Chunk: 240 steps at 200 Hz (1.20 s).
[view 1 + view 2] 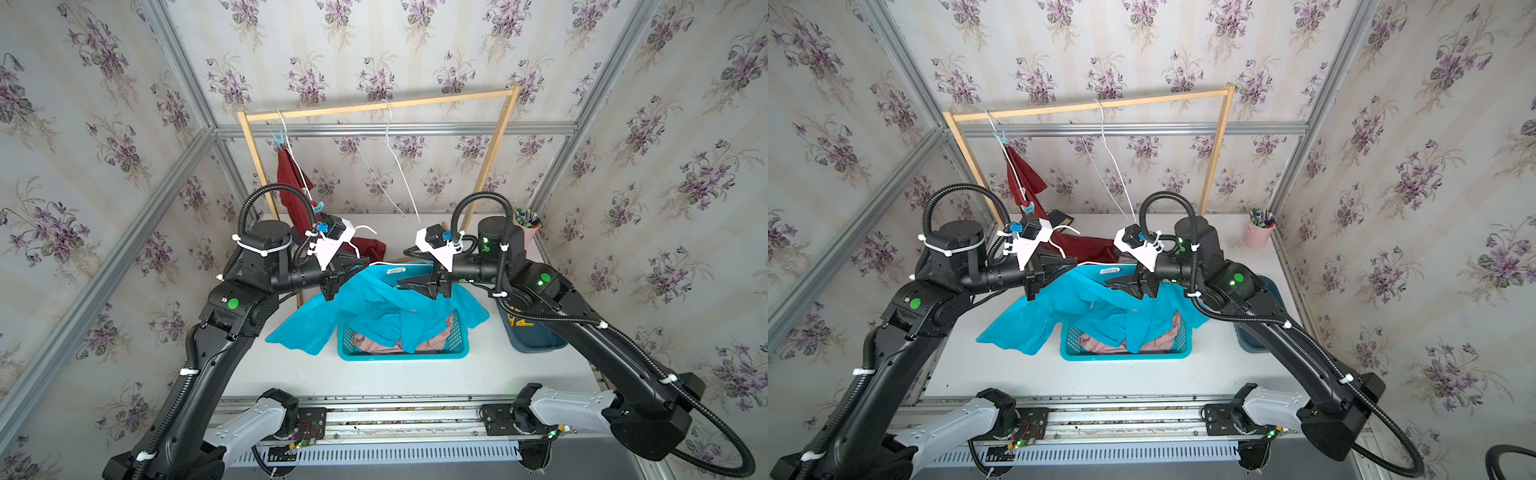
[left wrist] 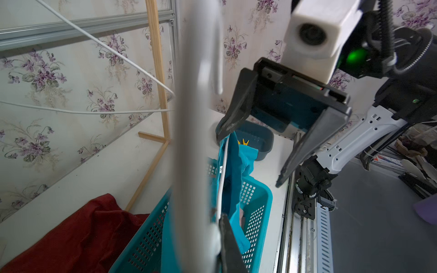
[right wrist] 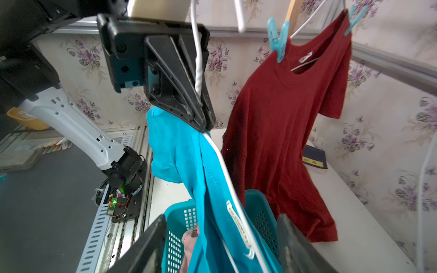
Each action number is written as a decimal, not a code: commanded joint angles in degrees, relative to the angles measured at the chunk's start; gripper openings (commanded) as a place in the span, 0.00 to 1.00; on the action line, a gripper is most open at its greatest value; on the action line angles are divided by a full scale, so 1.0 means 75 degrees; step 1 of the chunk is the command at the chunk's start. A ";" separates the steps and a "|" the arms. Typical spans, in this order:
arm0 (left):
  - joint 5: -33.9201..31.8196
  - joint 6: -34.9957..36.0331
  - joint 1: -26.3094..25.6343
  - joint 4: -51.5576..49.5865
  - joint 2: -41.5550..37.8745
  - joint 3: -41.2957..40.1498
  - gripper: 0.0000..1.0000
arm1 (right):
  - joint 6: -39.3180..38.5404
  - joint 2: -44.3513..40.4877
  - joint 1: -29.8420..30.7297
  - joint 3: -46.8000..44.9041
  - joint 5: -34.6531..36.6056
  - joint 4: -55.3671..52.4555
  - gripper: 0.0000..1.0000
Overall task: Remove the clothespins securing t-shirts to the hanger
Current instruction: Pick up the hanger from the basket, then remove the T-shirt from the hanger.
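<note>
Left fingers [image 3: 175, 89] pinch the white hanger wire [image 3: 227, 175] at the turquoise t-shirt [image 3: 179, 151] shoulder, likely so the cloth drops into the basket [image 1: 403, 356]. Right fingers [image 2: 238, 106] spread, empty. Blue clothespins [image 3: 277, 42] clip the dark red t-shirt [image 3: 283, 118], far left; probably next.

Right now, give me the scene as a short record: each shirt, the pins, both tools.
dark red t-shirt: hangs from the wooden rack, pinned by two light blue clothespins at its shoulders
turquoise t-shirt: draped over the teal basket, no pin seen on it
pink t-shirt: in the basket
yellow clothespins: in the grey bin
left tool: shut on the white hanger at the turquoise t-shirt's collar
right tool: open, holding nothing
</note>
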 commanded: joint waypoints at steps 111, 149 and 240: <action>-0.0467 -0.1286 0.0413 0.0124 -0.0918 -0.0457 0.00 | 0.1420 -0.1187 -0.0020 0.0040 0.2751 -0.1282 0.78; -0.0616 -0.1459 0.0417 0.0129 -0.0898 -0.0372 0.00 | 0.1306 -0.1293 -0.0016 -0.0409 0.2804 -0.1529 0.78; -0.0118 -0.1220 0.0497 0.0153 -0.0172 0.0182 0.00 | 0.0323 -0.1368 -0.1737 -0.1196 0.1890 -0.2042 0.76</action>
